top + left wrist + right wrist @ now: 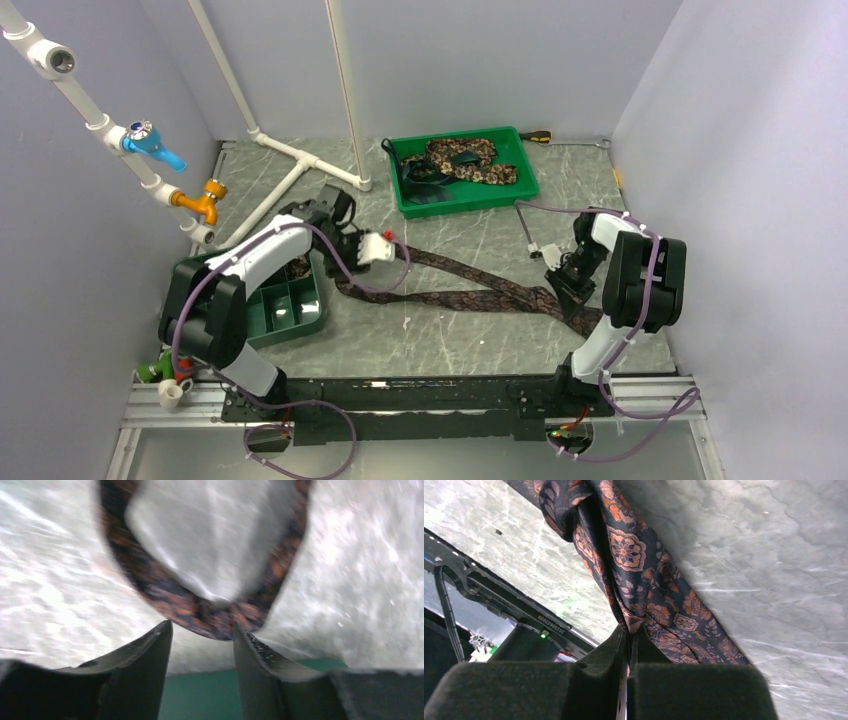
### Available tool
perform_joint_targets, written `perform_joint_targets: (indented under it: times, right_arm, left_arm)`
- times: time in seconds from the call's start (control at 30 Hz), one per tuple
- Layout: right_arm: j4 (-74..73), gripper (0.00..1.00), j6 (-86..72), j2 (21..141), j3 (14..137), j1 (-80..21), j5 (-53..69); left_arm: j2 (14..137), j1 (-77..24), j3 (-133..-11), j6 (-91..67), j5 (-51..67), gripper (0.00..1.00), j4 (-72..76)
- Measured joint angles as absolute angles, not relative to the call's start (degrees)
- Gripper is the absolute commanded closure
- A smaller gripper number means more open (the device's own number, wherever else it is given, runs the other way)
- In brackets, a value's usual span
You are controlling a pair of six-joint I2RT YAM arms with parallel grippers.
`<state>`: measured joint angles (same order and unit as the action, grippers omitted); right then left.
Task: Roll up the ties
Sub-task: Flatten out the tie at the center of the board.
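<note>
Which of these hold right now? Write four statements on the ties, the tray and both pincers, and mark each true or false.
1. The right pincer is shut on the patterned tie. True.
2. The left pincer is clamped tight. False: its jaws stand apart, with a bend of the tie just past the tips.
3. The green tray at the back holds a mottled tie. True.
4. The patterned tie is rolled up. False: it lies stretched out on the table between the two pincers.
</note>
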<state>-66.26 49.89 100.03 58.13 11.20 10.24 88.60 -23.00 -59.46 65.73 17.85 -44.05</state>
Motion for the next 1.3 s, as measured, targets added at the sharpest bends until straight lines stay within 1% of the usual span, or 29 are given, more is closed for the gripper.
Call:
perform_joint_targets:
  times: [0.03, 0.07, 0.1, 0.23, 0.47, 0.5, 0.53, 0.57, 0.6, 0.67, 0.7, 0.73, 0.9, 0.97, 1.07, 1.13, 1.23, 1.3]
  right_arm:
    - [-66.70, 1.00, 50.00, 100.07, 58.22, 11.14, 10.81]
    - [-66.96, 1.00, 50.09, 100.07, 58.24, 11.11, 11.07]
    - [-67.42, 1.00, 50.22, 100.07, 58.24, 11.11, 11.25]
    - [-68.36, 1.00, 50.68, 100.25, 58.37, 11.40, 11.53]
    - [-69.14, 1.00, 51.03, 100.97, 59.86, 13.02, 11.73]
    - [-69.14, 1.00, 51.03, 100.97, 59.92, 13.10, 11.79]
    - [-69.19, 1.00, 51.05, 100.99, 59.94, 13.19, 11.94]
    - [-69.17, 1.00, 51.05, 100.99, 59.94, 13.23, 12.03]
    - [-69.17, 1.00, 51.05, 101.03, 59.94, 13.26, 12.08]
    - [-69.12, 1.00, 51.05, 101.10, 59.94, 13.39, 12.08]
    - [-69.08, 1.00, 51.05, 101.19, 59.94, 13.50, 12.08]
    - [-69.04, 1.00, 51.05, 101.32, 59.94, 13.61, 12.08]
    - [-68.38, 1.00, 51.07, 103.04, 59.94, 15.46, 11.70]
    - [-67.83, 1.00, 51.29, 103.90, 59.94, 16.75, 10.87]
    - [-67.20, 1.00, 51.72, 104.38, 59.94, 18.41, 9.93]
    - [-66.89, 1.00, 52.07, 104.51, 59.94, 19.49, 9.13]
    - [-66.54, 1.00, 52.23, 104.81, 59.99, 20.58, 8.73]
    - [-66.52, 1.00, 52.34, 104.95, 60.12, 20.84, 8.62]
  left_arm:
    - [89.34, -23.00, -62.17, 64.53, 18.83, 0.35, -44.36]
    - [90.17, -23.00, -64.55, 63.42, 19.68, 0.32, -44.14]
    - [91.55, -23.00, -67.77, 61.36, 20.69, 0.31, -43.38]
    - [96.97, -23.00, -74.54, 55.66, 21.56, 0.31, -40.36]
    - [112.75, -22.96, -83.72, 48.80, 17.56, 0.32, -40.27]
    - [114.15, -22.94, -84.03, 48.27, 17.04, 0.35, -40.66]
    - [115.57, -22.92, -84.31, 47.42, 16.51, 0.41, -41.76]
    - [116.36, -22.90, -84.36, 47.29, 16.38, 0.52, -42.37]
    - [116.66, -22.90, -84.99, 46.78, 15.94, 0.66, -42.76]
    - [117.10, -22.90, -86.41, 45.30, 16.49, 0.89, -45.23]
    - [117.75, -22.87, -87.48, 45.28, 17.41, 0.96, -47.51]
    - [118.26, -22.85, -88.42, 45.01, 18.50, 1.00, -49.30]
    - [119.31, -22.85, -96.66, 47.44, 31.97, 1.00, -63.44]
    - [116.90, -22.90, -100.40, 50.28, 37.30, 1.00, -68.86]
    - [110.69, -22.59, -102.69, 55.27, 40.97, 1.00, -76.05]
    - [104.97, -22.09, -101.34, 58.70, 41.78, 1.00, -79.83]
    - [96.99, -21.10, -93.54, 64.34, 40.29, 1.00, -83.72]
    - [95.39, -20.69, -89.01, 66.94, 38.11, 1.00, -86.35]
